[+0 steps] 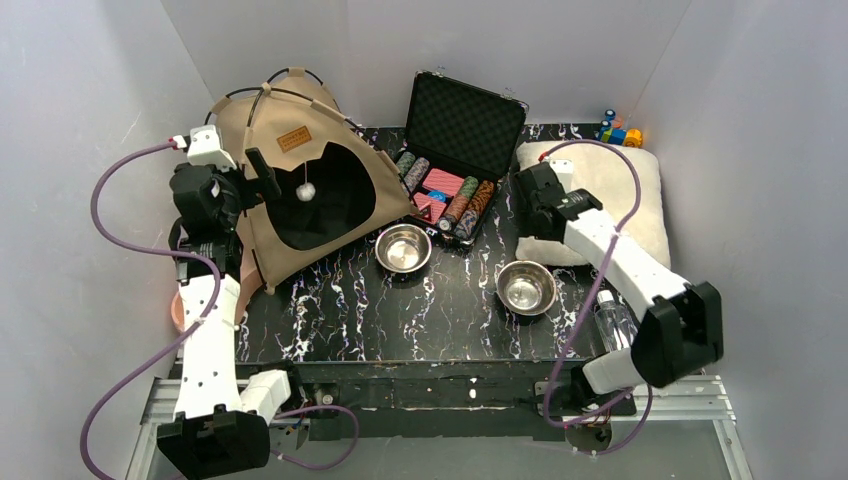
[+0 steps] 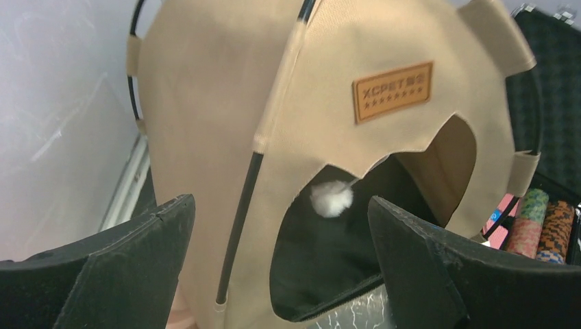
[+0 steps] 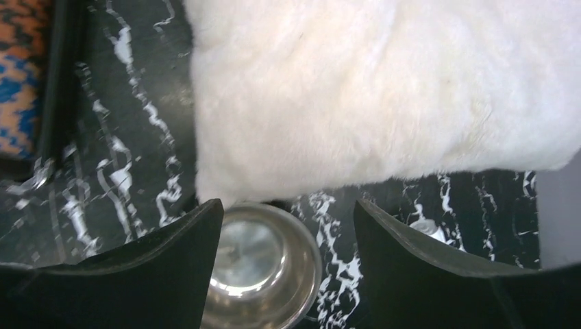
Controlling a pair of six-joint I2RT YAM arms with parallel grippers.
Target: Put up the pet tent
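1. the pet tent (image 1: 340,150) stands upright at the back left of the table (image 1: 340,330), just beside the open chip case (image 1: 462,150). its dark arched entrance faces the middle of the table.
2. the black poles (image 2: 240,212) run through the fabric sleeves and arch over the top. the canvas looks taut, and the brown label (image 2: 392,91) sits in place above the opening and the white pom-pom (image 2: 331,199) hangs in it. the raising looks done, as far as i can judge.
3. what may be left is small: squaring the tent on the table, and perhaps the white cushion (image 3: 384,89), which lies well apart at the right.
4. the left gripper (image 2: 279,205) hangs just in front of the entrance, jaws spread wide, gripping nothing.
5. the right gripper (image 3: 288,205) hovers over the cushion's edge and a steel bowl (image 3: 260,267), jaws apart and empty.
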